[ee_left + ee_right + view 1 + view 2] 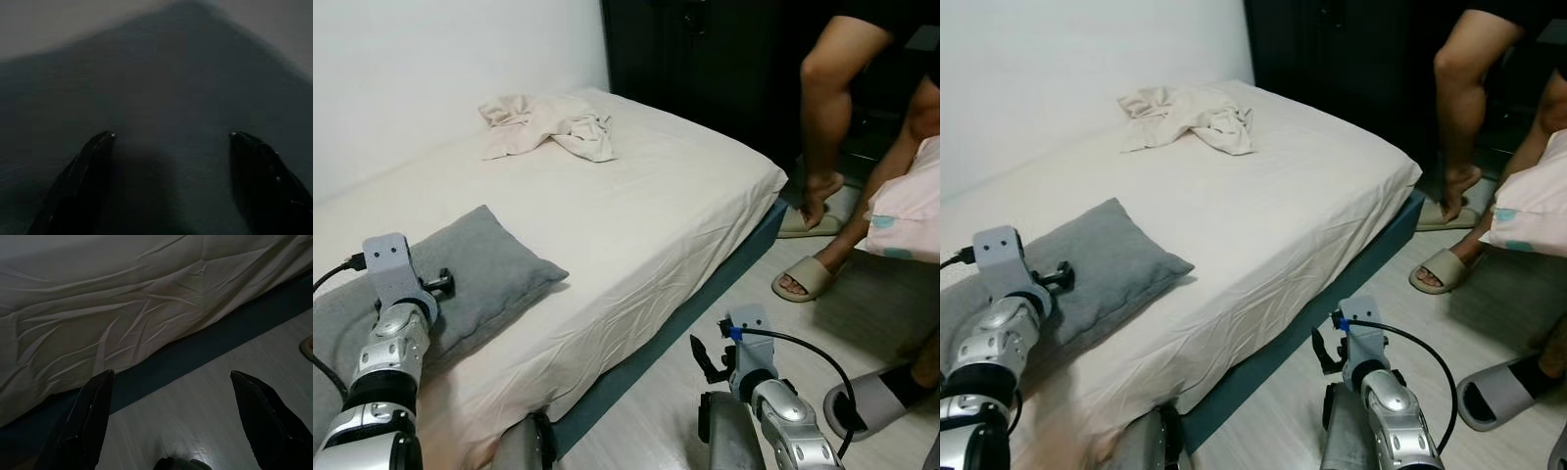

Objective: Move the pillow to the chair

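Observation:
A grey pillow [494,264] lies at the near left of the bed [656,196], on the white sheet. My left arm [396,323] reaches over the pillow's near end. In the left wrist view my left gripper [171,134] is open, its fingers spread just above the pillow's grey cloth [161,88]. My right gripper [171,374] is open with nothing in it, low beside the bed over the pale floor [210,416], and it faces the bed's dark blue base [195,355]. The right arm [759,387] stands at the bed's near corner.
A crumpled beige cloth [553,125] lies at the bed's far end. A person [832,108] is at the right holding a pink-white pillow [911,206], with slippers [808,277] on the floor around their feet. A dark wardrobe [705,49] stands behind.

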{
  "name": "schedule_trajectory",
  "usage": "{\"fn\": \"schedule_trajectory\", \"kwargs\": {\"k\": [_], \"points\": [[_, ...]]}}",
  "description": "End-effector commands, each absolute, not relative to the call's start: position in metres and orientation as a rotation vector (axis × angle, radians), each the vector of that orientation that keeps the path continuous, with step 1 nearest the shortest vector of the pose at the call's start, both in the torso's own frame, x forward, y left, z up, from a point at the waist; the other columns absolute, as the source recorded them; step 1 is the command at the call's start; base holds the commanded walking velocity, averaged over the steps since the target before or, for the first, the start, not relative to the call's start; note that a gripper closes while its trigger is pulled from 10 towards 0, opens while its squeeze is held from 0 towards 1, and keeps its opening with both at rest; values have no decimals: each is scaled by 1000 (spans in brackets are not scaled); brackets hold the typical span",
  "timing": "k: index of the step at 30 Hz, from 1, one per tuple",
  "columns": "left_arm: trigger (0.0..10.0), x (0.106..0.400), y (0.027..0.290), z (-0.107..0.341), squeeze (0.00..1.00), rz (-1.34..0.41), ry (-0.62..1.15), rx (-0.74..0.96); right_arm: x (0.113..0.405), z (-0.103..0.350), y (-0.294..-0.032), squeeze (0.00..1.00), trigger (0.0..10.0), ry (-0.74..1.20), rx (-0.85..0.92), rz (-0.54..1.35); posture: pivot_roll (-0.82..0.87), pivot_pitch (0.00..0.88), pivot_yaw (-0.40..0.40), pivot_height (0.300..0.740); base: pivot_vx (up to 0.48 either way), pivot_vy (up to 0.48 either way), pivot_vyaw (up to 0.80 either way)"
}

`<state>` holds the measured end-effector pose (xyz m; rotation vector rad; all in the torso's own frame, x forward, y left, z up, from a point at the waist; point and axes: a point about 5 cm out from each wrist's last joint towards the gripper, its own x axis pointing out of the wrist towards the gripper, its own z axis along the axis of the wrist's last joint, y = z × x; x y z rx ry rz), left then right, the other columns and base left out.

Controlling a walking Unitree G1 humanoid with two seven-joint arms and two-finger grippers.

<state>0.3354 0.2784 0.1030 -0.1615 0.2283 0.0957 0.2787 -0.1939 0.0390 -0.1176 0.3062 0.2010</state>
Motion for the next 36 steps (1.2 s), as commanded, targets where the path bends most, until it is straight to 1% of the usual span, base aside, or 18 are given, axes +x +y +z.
{"fn": "schedule_trajectory", "kwargs": {"k": [1, 2, 3, 4, 7, 13, 17, 19, 20, 21, 25, 26, 28, 29, 30, 31, 33, 36], "points": [[10000, 325, 258, 87, 0, -186, 291, -134, 276, 37, -192, 0, 10000, 318, -100, 213, -133, 142, 113, 535, 0, 0, 0], [10000, 325, 258, 87, 0, -186, 291, -134, 276, 37, -192, 0, 10000, 318, -100, 213, -133, 142, 113, 535, 0, 0, 0], [10000, 320, 254, 84, 0, -279, 308, -102, 275, 37, -193, 0, 10000, 319, -104, 215, -137, 143, 114, 535, 0, 0, 0], [10000, 320, 254, 84, 0, -279, 308, -102, 275, 37, -193, 0, 10000, 319, -104, 215, -137, 143, 114, 535, 0, 0, 0], [10000, 307, 253, 80, 0, -458, 347, -95, 274, 38, -196, 0, 10000, 320, -112, 216, -146, 140, 114, 535, 0, 0, 0], [10000, 298, 269, 84, 0, -526, 360, -89, 271, 38, -200, 0, 10000, 324, -116, 211, -149, 142, 112, 535, 0, 0, 0], [10000, 297, 276, 89, 0, -522, 340, -25, 270, 38, -200, 0, 10000, 328, -117, 213, -146, 144, 111, 535, 0, 0, 0], [10000, 298, 280, 95, 0, -485, 305, 54, 270, 37, -200, 0, 10000, 332, -118, 214, -143, 147, 112, 535, 0, 0, 0], [10000, 298, 280, 95, 0, -485, 305, 54, 270, 37, -200, 0, 10000, 332, -118, 214, -143, 147, 112, 535, 0, 0, 0], [10000, 298, 275, 95, 0, -488, 269, 140, 270, 37, -200, 0, 10000, 332, -117, 213, -143, 147, 112, 535, 0, 0, 0], [10000, 295, 264, 92, 0, -495, 221, 241, 270, 38, -200, 0, 10000, 331, -114, 211, -143, 149, 114, 535, 0, 0, 0], [10000, 295, 264, 92, 0, -495, 221, 241, 270, 38, -200, 0, 10000, 331, -114, 211, -143, 149, 114, 535, 0, 0, 0], [10000, 295, 263, 90, 0, -460, 199, 278, 270, 38, -201, 0, 10000, 331, -114, 209, -143, 149, 116, 535, 0, 0, 0], [10000, 294, 260, 88, 0, -411, 152, 350, 270, 38, -201, 0, 10000, 333, -113, 208, -143, 149, 116, 535, 0, 0, 0], [10000, 293, 258, 85, 0, -386, 139, 377, 269, 38, -202, 0, 10000, 333, -112, 206, -146, 152, 120, 535, 0, 0, 0], [10000, 293, 258, 85, 0, -386, 139, 377, 269, 38, -202, 0, 10000, 333, -112, 206, -146, 152, 120, 535, 0, 0, 0], [10000, 289, 255, 79, 0, -338, 118, 437, 269, 38, -202, 0, 10000, 332, -112, 205, -145, 153, 122, 535, 0, 0, 0], [10000, 289, 253, 80, 0, -278, 74, 450, 269, 38, -202, 0, 10000, 333, -110, 205, -145, 153, 122, 535, 0, 0, 0]]}}
